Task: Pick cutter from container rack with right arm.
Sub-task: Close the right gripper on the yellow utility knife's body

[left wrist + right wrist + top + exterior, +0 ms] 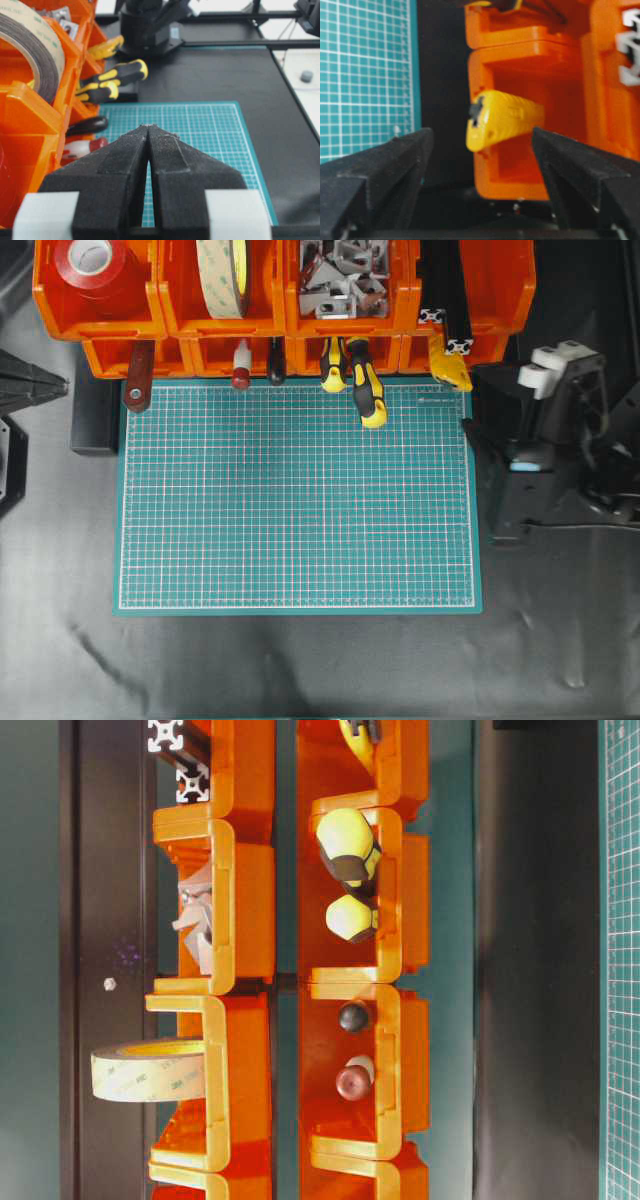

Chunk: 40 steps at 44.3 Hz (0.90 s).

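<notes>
At the far left the left gripper (149, 131) is seen with its black fingers pressed together beside the green cutting mat (300, 500), empty. Along the back edge the container rack (120, 355) is stretched, with the yellow-and-black screwdrivers (366, 390) protruding from a lower bin, and the cutter (450, 365) is lodged in the rightmost lower bin, its yellow end jutting out. At the right the right gripper (480, 145) is held facing that bin, its fingers spread wide on either side of the cutter without contact.

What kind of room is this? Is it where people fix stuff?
Probably a workshop bench: an orange container rack holds screwdrivers, tape rolls and metal brackets, above a green cutting mat.
</notes>
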Motion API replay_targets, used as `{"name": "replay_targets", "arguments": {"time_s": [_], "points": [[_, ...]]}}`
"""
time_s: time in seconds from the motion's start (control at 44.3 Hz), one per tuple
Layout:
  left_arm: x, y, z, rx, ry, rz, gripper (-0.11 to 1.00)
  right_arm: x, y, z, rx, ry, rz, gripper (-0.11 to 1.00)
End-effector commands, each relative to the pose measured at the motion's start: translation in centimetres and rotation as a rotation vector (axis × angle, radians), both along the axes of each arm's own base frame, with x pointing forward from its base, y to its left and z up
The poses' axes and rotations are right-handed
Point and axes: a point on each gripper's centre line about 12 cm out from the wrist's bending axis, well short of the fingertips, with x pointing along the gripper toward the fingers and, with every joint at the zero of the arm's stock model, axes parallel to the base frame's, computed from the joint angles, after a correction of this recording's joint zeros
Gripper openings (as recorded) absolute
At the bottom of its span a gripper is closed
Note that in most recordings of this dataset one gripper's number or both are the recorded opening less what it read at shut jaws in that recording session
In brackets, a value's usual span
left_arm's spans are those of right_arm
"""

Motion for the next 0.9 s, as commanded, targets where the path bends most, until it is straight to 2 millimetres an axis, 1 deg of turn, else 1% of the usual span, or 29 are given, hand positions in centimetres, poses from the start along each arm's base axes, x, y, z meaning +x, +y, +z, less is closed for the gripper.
{"name": "replay_targets", "arguments": {"time_s": [0.0, 0.181, 0.384, 0.52, 0.7, 0.881], "points": [[0.1, 0.0, 0.8, 0.001, -0.02, 0.002, 0.0, 0.8, -0.4, -0.3, -0.01, -0.008, 0.006, 0.78], [0.1, -0.1, 0.8, 0.001, -0.021, -0.004, 0.0, 1.8, -1.7, -1.1, -0.06, 0.009, -0.013, 0.77], [0.1, -0.1, 0.5, 0.001, -0.012, -0.004, 0.0, 2.4, -2.9, -1.9, -0.051, 0.018, -0.027, 0.77], [0.1, -0.1, 0.4, 0.001, -0.011, -0.004, 0.0, 2.2, -3.6, -2.4, -0.053, 0.031, -0.043, 0.77], [0.1, -0.1, 0.4, 0.001, -0.012, -0.006, 0.0, 1.8, -3.8, -2.8, -0.059, 0.044, -0.052, 0.76], [0.1, -0.1, 0.3, 0.001, -0.008, -0.006, 0.0, 1.7, -3.9, -2.8, -0.047, 0.031, -0.067, 0.69]]}}
